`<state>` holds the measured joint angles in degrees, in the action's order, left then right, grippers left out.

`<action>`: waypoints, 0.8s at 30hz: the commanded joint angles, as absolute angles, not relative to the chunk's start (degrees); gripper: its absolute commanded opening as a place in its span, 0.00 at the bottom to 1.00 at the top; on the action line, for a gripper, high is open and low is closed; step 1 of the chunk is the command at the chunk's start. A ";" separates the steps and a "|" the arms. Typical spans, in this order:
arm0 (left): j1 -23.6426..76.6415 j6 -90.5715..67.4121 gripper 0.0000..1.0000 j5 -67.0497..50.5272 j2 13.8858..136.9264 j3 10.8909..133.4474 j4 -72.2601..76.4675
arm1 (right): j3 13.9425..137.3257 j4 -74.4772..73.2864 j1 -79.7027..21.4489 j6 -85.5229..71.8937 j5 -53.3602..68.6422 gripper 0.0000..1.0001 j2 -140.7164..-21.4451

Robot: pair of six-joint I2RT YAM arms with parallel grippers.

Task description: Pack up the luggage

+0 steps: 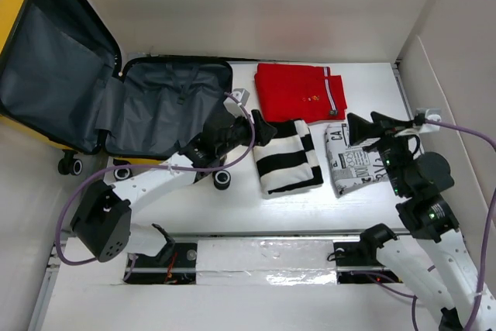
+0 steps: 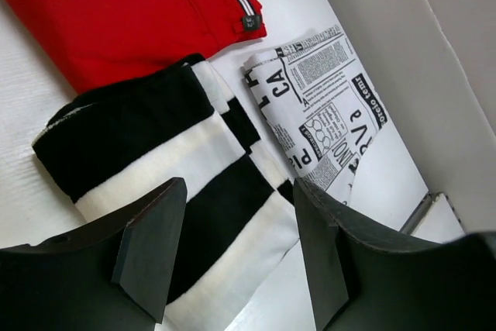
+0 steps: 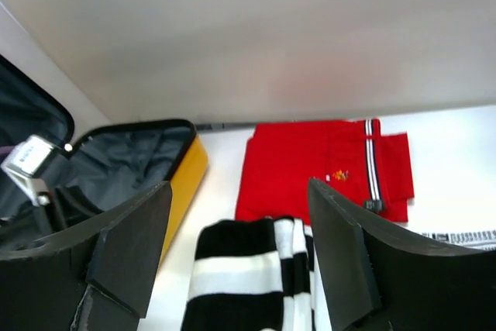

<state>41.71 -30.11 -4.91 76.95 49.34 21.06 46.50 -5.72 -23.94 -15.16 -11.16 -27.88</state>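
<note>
Fingers (image 2: 151, 246): both pairs parted, empty | left gripper (image 2: 240, 195) reaches over striped garment (image 1: 287, 160) | right gripper (image 3: 240, 199) hovers by newsprint garment (image 1: 353, 170)

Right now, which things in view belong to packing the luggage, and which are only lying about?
For the job: luggage, red garment, striped garment, newsprint cloth.
Only lying about: purple cable, metal rail.

On the white tabletop (image 1: 232, 207), right of centre in the overhead view, lies a folded red garment (image 1: 298, 92). Just below it is a folded black-and-white striped garment (image 1: 288, 158), with a newspaper-print cloth (image 1: 355, 162) beside it on the right.
</note>
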 commanded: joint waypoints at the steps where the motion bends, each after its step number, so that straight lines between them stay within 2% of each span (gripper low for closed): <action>1: 41.92 -31.46 0.54 -6.24 73.48 48.78 25.76 | 46.14 -4.31 -23.99 -15.12 -10.99 0.77 -29.27; 2: 41.40 -31.29 0.54 -6.24 73.39 48.78 24.97 | 46.14 -4.22 -23.99 -15.12 -10.99 0.77 -29.53; 3: 41.40 -31.20 0.53 -5.54 73.04 48.78 23.13 | 46.06 -4.13 -23.99 -14.86 -10.99 0.64 -29.62; 5: 41.40 -31.98 0.35 -4.66 72.34 48.08 21.80 | 45.70 -3.61 -23.99 -14.59 -10.20 0.40 -29.62; 6: 41.40 -32.51 0.24 -4.14 71.12 46.25 21.97 | 45.53 -3.52 -23.99 -14.42 -9.93 0.16 -29.71; 7: 41.40 -32.87 0.10 -4.04 70.41 44.84 22.49 | 45.53 -3.52 -23.99 -14.50 -9.76 0.07 -29.79; 8: 41.40 -33.05 0.06 -3.78 69.62 43.69 23.20 | 45.35 -3.34 -23.99 -14.59 -9.67 0.02 -29.88; 10: 42.19 -32.70 0.00 -1.68 68.55 42.19 21.46 | 45.09 -2.82 -23.99 -14.85 -9.32 0.00 -30.93; 14: 45.79 -33.13 0.00 4.74 70.22 42.45 16.96 | 45.00 -2.72 -23.99 -14.85 -7.39 0.04 -32.87; 16: 45.79 -34.71 0.00 4.13 71.89 41.84 16.88 | 44.74 -2.38 -23.99 -14.77 -6.60 0.33 -33.05; 17: 45.79 -34.89 0.06 4.22 72.59 41.84 16.61 | 44.56 -1.85 -23.99 -14.68 -6.07 0.44 -33.22; 18: 45.79 -35.24 0.14 4.39 74.08 42.18 15.74 | 44.04 -1.58 -23.99 -14.33 -4.85 0.63 -33.31; 19: 45.79 -35.51 0.33 4.48 74.79 42.19 15.65 | 43.95 -1.41 -23.99 -14.33 -4.31 0.71 -33.40; 20: 46.49 -35.77 0.39 5.00 75.93 42.10 15.99 | 43.77 -1.75 -23.99 -14.33 -3.70 0.76 -33.49; 22: 47.54 -35.77 0.57 6.32 77.34 42.80 15.73 | 43.60 -1.93 -23.99 -14.33 -3.52 0.78 -33.57; 24: 48.95 -35.60 0.64 8.16 80.49 45.42 13.03 | 43.59 -2.11 -23.99 -14.24 -3.43 0.80 -33.75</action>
<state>47.03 -35.11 5.04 78.08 42.78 15.31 43.24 -4.97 -23.97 -14.81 -5.26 -33.80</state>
